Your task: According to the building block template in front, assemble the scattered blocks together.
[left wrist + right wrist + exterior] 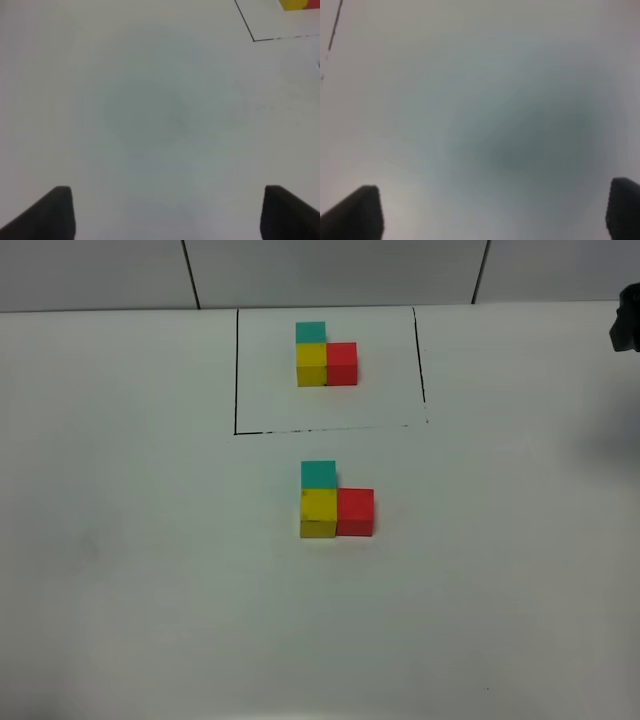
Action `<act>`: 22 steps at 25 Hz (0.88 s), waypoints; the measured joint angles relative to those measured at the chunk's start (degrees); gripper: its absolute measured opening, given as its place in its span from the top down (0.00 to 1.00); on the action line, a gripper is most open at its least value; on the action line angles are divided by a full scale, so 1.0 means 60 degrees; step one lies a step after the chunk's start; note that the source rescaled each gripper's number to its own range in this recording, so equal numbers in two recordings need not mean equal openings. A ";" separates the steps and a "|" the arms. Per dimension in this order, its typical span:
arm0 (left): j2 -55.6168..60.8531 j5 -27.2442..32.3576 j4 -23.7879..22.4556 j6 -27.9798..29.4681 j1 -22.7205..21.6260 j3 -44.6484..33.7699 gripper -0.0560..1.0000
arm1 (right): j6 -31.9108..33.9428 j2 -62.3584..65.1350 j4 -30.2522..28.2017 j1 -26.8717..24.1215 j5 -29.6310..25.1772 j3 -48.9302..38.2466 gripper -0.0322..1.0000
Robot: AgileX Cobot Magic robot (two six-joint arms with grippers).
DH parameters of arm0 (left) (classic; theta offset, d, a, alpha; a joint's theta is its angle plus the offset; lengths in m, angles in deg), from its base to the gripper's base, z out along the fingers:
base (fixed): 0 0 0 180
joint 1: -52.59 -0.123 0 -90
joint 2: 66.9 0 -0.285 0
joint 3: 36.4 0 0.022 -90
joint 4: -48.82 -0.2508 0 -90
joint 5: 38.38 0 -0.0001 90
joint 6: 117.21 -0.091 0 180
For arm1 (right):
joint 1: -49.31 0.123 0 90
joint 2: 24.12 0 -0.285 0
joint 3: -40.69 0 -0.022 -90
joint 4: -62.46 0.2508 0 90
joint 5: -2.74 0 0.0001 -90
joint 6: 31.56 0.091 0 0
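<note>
White tabletop [120,590] filled every view, bare and blurred beneath both wrists. Each wrist view showed its fingers set wide apart, the left gripper [167,212] and the right gripper [492,212] alike holding nothing, both well apart from the building block template [326,354] in its black outline [236,370]. Just in front of that outline sat the scattered blocks [336,501], teal behind yellow and red on yellow's right, touching, matching the template's L. I judged assembly finished; the next move called only for keeping both arms clear. No containers were visible.
</note>
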 joint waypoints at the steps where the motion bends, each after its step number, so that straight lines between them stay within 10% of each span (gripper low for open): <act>1: 0.0000 0.0000 0.0000 0.0000 0.0000 0.0000 0.18 | 0.0049 0.0572 -0.0051 0.0000 0.0244 -0.0474 0.10; 8: 0.0000 0.0000 0.0000 0.0000 0.0000 0.0000 0.18 | 0.0540 0.4710 -0.0108 0.0000 0.1033 -0.3172 0.10; 22: 0.0000 0.0000 0.0000 0.0000 0.0000 0.0000 0.18 | 0.1474 1.2135 -0.0297 0.0000 -0.1112 -0.6735 0.10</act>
